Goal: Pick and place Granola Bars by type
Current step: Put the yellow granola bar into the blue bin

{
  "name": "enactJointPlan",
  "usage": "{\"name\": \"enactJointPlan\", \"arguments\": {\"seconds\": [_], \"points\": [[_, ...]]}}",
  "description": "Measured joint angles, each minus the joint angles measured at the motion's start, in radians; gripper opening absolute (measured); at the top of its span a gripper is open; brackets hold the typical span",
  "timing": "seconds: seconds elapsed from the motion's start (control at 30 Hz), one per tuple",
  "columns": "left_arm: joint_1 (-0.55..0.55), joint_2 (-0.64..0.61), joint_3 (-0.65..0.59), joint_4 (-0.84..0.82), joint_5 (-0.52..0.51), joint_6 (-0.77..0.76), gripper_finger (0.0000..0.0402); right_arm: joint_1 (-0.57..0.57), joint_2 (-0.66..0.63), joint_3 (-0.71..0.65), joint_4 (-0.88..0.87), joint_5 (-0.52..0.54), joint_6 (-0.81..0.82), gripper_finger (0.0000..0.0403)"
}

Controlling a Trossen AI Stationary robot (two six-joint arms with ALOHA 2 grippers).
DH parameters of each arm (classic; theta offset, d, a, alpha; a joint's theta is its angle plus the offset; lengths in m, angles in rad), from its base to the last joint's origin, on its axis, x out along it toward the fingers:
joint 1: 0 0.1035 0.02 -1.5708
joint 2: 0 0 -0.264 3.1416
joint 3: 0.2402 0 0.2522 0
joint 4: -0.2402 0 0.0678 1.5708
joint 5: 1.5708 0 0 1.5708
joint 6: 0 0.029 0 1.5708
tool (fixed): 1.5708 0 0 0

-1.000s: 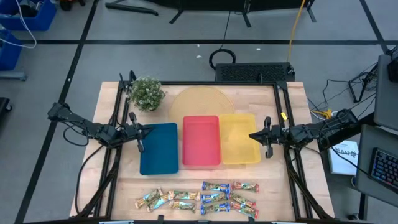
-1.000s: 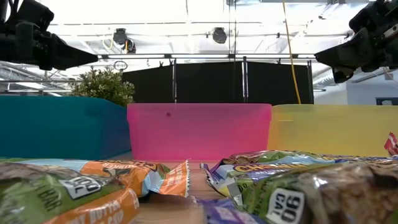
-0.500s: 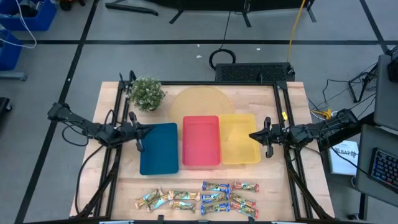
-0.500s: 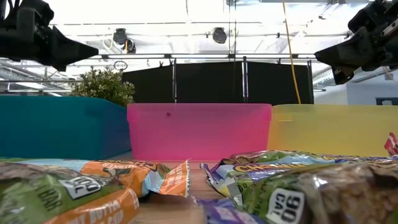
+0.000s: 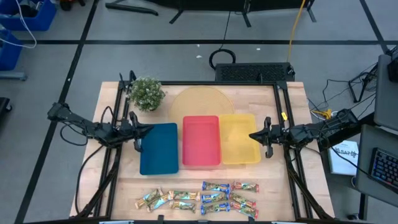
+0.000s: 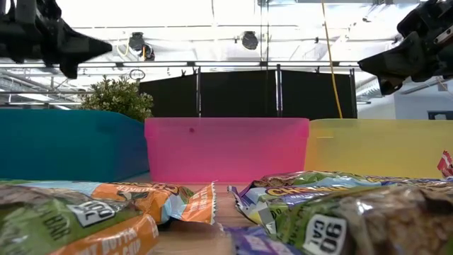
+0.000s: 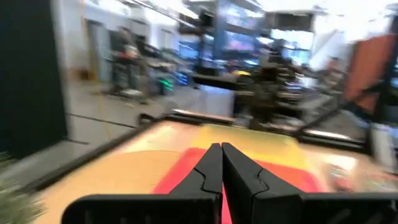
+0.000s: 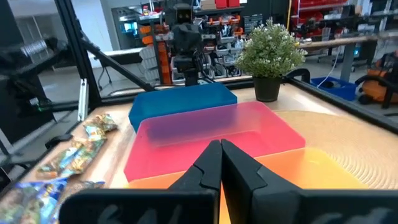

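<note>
The granola bars (image 5: 199,198) lie loose in a cluster on the table near its near edge: tan-and-green ones (image 5: 166,198) to the left, blue ones (image 5: 215,198) in the middle, red-and-green ones (image 5: 244,199) to the right. They fill the foreground of the low view (image 6: 297,205). My left gripper (image 5: 148,129) hovers shut by the blue tray's far left corner, its fingertips together in the left wrist view (image 7: 221,146). My right gripper (image 5: 252,135) hovers shut over the yellow tray's right side, fingertips together in the right wrist view (image 8: 219,143). Both are far from the bars.
Three trays stand side by side mid-table: blue (image 5: 158,148), red (image 5: 201,141), yellow (image 5: 239,138). A potted plant (image 5: 147,93) stands at the far left, and a round wooden board (image 5: 199,102) lies behind the trays. A bare wood strip separates trays and bars.
My left gripper has risen a little and tipped, as the low view shows, and stays shut. My right gripper and the bars have kept still.
</note>
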Motion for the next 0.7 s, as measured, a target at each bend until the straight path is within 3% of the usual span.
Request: {"name": "enactJointPlan", "arguments": {"seconds": [0.1,0.27,0.5,0.6,0.7], "points": [[-0.039,0.098,0.137,-0.252,0.08,-0.109,0.001,0.0,0.0,0.0,0.0,0.001,-0.01,0.0],[-0.129,0.381,0.433,-0.571,0.022,-0.282,0.001,0.0,0.0,0.0,0.0,0.001,-0.01,0.0],[-0.252,0.773,0.945,-1.328,0.087,-0.89,0.001,0.0,0.0,0.0,-0.001,0.001,-0.011,0.0],[-0.28,0.897,1.047,-1.527,0.184,-1.12,0.001,0.0,0.0,0.0,-0.005,0.001,-0.02,0.0],[-0.335,0.982,1.069,-1.567,0.322,-1.229,0.0011,0.0,0.0,0.0,-0.005,0.001,-0.036,0.0]]}}
